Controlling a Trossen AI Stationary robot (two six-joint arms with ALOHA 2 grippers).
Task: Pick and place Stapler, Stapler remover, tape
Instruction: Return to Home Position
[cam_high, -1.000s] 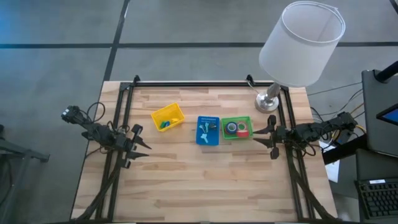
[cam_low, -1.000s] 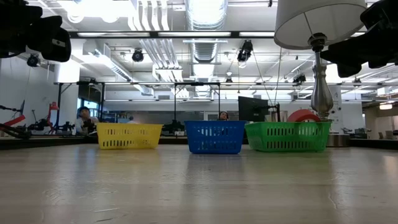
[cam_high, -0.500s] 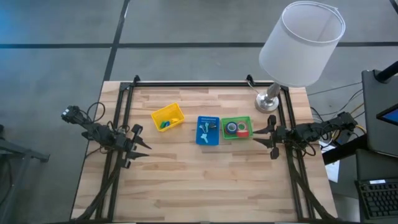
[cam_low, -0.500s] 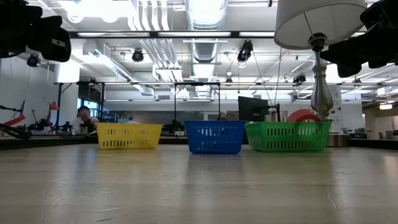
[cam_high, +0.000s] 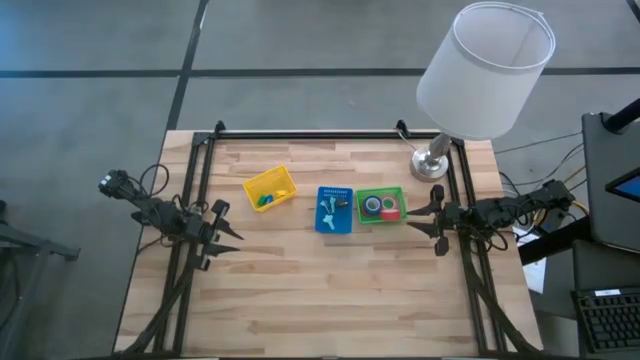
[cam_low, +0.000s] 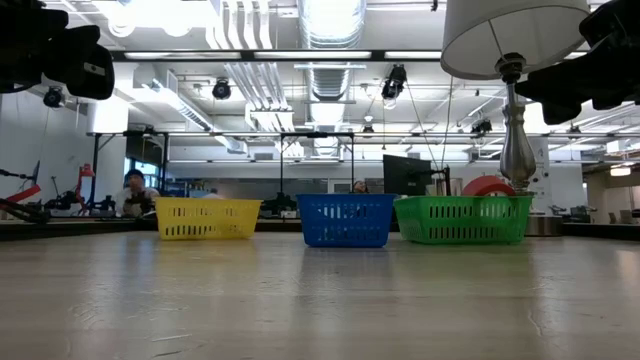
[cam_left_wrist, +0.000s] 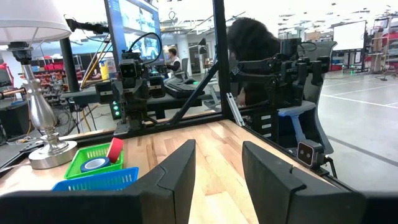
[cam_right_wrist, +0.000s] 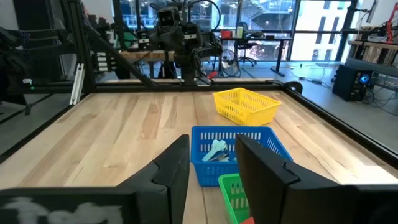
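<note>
Sitting in the green basket (cam_high: 381, 191): blue tape (cam_high: 372, 206), red tape (cam_high: 390, 212); the low view shows only red. The left hand (cam_high: 228, 229) and right hand (cam_high: 420, 221) are spread.

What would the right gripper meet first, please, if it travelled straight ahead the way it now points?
Probably the green basket, just ahead of the right gripper, though its height is unclear.

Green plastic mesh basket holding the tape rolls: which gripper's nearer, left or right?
Right. The right gripper hovers open just off the green plastic mesh basket's right edge. The left gripper, also open, sits across the table, past the blue basket and yellow basket.
</note>
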